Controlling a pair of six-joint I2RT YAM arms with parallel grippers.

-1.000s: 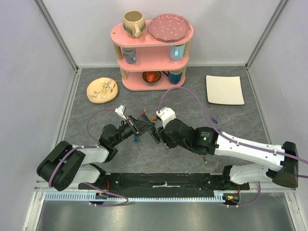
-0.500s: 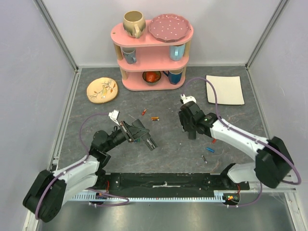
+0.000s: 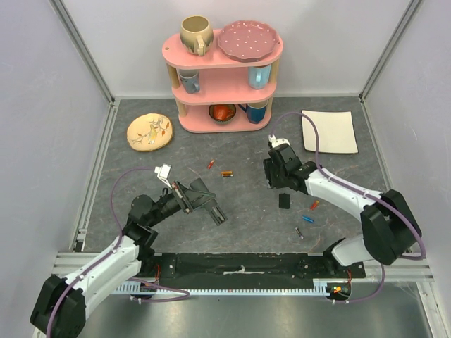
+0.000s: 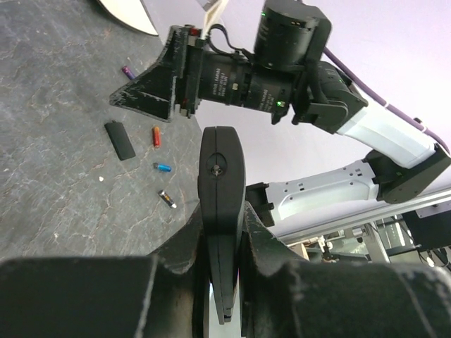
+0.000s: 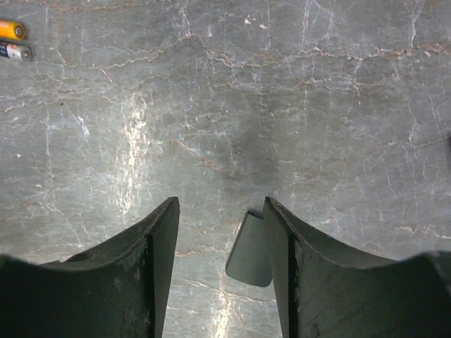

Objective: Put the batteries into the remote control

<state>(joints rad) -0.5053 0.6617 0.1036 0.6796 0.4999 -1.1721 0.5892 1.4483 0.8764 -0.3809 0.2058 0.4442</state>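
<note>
Two jobs, we reckon: left gripper (image 4: 224, 243) clenches the remote control (image 4: 220, 169) aloft for loading, right gripper (image 5: 220, 211) hangs spread and empty by loose batteries (image 3: 308, 218) toward the table's (image 3: 141, 176) near edge.

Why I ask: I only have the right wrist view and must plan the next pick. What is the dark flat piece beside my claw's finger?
Observer: A small black cover, lying flat on the table. It is likely the remote's battery door.
Operator: Where is the remote?
Observer: The left claw grips the remote control around its middle, off to the left of your right claw.
Operator: Any batteries I can't see?
Observer: Yes, three lie on the near side of the cover: an orange-red battery, a blue battery and a grey battery.
</note>
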